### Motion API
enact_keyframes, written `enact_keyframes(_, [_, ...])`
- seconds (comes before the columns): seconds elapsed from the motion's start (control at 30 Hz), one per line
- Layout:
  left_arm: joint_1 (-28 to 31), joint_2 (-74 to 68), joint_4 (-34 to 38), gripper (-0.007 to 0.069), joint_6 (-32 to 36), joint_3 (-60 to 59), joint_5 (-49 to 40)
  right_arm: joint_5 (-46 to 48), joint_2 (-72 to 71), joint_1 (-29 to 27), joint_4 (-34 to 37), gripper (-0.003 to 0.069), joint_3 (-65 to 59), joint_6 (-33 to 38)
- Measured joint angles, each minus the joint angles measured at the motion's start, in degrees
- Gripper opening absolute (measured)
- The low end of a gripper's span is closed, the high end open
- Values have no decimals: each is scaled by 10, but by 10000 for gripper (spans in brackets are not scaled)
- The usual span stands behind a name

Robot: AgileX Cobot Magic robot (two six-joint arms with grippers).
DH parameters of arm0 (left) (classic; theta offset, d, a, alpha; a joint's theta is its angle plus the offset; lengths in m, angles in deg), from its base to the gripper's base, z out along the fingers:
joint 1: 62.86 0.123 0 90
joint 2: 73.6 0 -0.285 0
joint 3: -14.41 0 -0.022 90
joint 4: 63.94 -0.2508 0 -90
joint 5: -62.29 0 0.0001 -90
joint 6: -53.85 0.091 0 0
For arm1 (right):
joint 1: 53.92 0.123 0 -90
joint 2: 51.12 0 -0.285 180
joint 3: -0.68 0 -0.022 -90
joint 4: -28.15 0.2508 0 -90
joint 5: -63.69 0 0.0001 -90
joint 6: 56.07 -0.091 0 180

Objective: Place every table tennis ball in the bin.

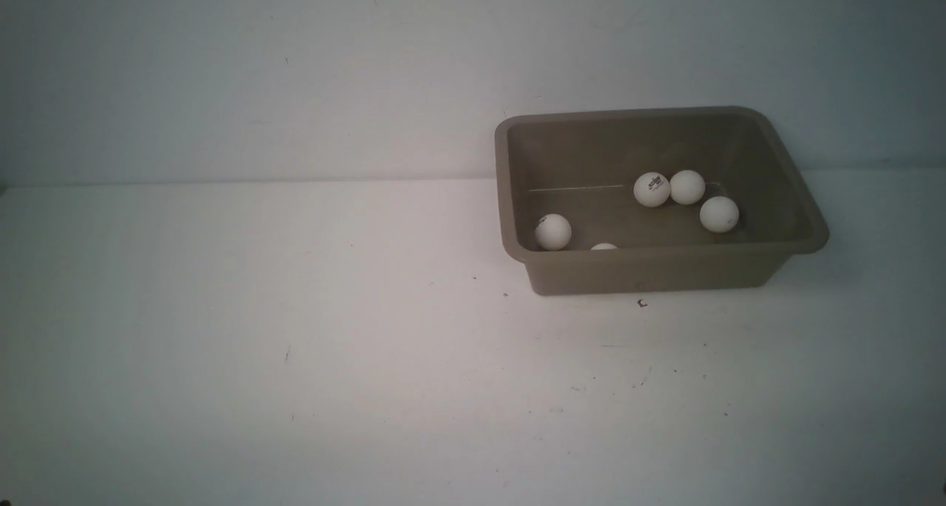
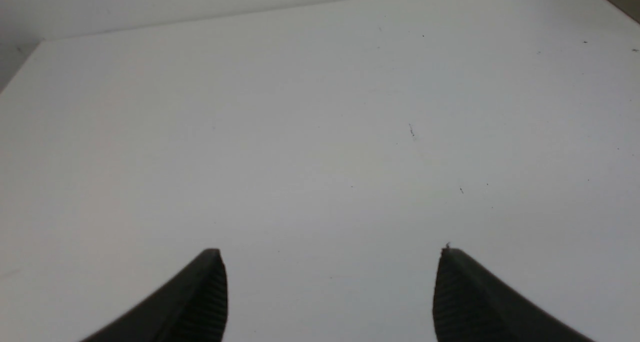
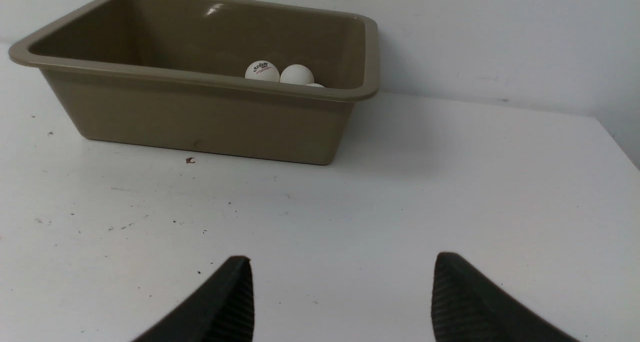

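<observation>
Balls (image 1: 651,189): you see five, all inside the bin (image 1: 650,269)
Bin: far right on the table (image 1: 295,343)
Left claw (image 2: 330,254): open, empty
Right claw (image 3: 342,262): open, empty

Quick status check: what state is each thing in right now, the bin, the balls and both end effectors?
Bin: upright on the table, open top.
Balls: five visible, all inside the bin; logo ball touches its neighbour; one apart; one near the left wall; one mostly hidden by the front rim.
Left end effector: open, empty, above bare table.
Right end effector: open, empty, facing the bin.
</observation>
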Motion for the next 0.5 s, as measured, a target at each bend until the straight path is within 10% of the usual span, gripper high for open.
enact_keyframes(0.5, [0, 0, -32, 499, -73, 0, 1, 0, 0, 0, 0, 440, 0, 0])
